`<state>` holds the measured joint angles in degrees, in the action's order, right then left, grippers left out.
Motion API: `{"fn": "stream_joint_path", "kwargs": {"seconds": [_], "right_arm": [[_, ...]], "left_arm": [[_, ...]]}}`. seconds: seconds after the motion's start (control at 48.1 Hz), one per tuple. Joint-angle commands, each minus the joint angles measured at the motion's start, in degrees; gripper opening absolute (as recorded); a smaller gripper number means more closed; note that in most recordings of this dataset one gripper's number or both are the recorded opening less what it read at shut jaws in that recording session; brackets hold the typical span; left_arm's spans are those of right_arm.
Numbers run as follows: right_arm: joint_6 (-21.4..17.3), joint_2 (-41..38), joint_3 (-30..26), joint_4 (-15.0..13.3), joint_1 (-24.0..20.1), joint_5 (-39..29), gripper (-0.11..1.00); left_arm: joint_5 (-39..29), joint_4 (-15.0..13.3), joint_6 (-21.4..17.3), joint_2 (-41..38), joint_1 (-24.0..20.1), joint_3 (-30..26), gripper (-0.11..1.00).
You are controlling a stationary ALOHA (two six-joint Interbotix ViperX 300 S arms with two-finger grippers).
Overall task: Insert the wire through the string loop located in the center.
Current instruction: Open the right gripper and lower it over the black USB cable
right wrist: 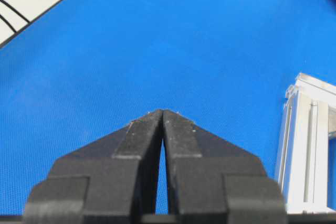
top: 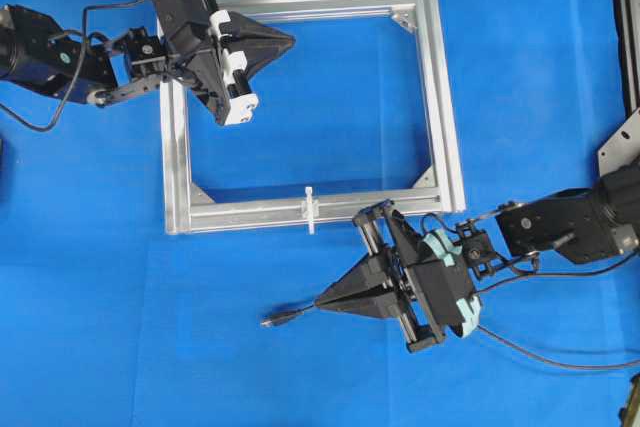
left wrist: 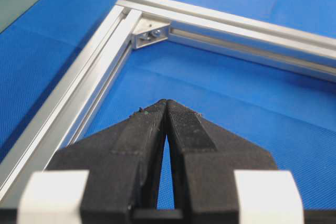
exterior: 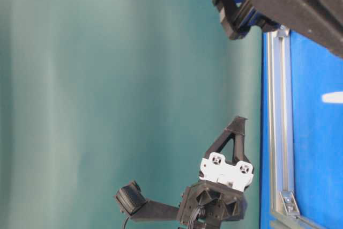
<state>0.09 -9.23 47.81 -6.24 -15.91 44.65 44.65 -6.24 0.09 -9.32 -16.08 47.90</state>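
Wire [top: 290, 316]: thin black cable lying flat on the blue mat [top: 100, 297], in front of the frame's near rail and apart from it in the overhead view. Its small dark plug tip points left; the cable runs right, passing under the right gripper and on toward the right edge. Nothing holds it.

String loop [top: 310, 209]: tiny white upright piece on the near rail of the aluminium frame [top: 440, 97], roughly at the rail's middle. It stands above and slightly right of the plug tip, well apart from it. Nothing passes through it.

Right gripper [top: 322, 302]: black, fingertips pointing left, hovering over the mat just right of the plug tip. The right wrist view shows its fingers [right wrist: 178, 135] pressed tip to tip, clenched on nothing, with bare blue mat ahead and a corner of the frame at the right edge. The wire does not show in this view.

Left gripper [top: 288, 40]: black with white fittings, positioned over the frame's far left corner, tips pointing right across the far rail. The left wrist view shows its fingers [left wrist: 149, 129] closed together and empty, with a silver corner bracket [left wrist: 151, 32] ahead.

Table-level view: sideways, showing the left gripper, one frame rail and a teal backdrop [exterior: 107, 79].
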Motion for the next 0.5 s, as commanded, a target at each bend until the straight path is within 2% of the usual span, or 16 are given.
{"fn": "stream_joint_path", "kwargs": {"seconds": [0.0, 0.104, 0.208, 0.478], "right_arm": [[-0.6, 1.9, -1.1, 0.2, -1.0, 0.4, 0.00], [-0.8, 2.1, -1.6, 0.4, -1.6, -0.5, -0.05], [-1.8, 2.1, -1.7, 1.3, -1.7, -0.8, -0.06], [-4.7, 2.6, -1.0, 1.4, -1.7, -1.3, -0.05]], "left_arm": [[-1.2, 1.1, 0.4, 2.5, 0.5, -0.9, 0.00], [-1.8, 1.2, 0.4, 2.5, 0.5, -0.7, 0.00], [-1.8, 1.2, 0.4, 2.5, 0.4, -0.8, 0.00], [-1.6, 1.3, 0.4, 2.5, 0.7, -0.7, 0.00]]}}
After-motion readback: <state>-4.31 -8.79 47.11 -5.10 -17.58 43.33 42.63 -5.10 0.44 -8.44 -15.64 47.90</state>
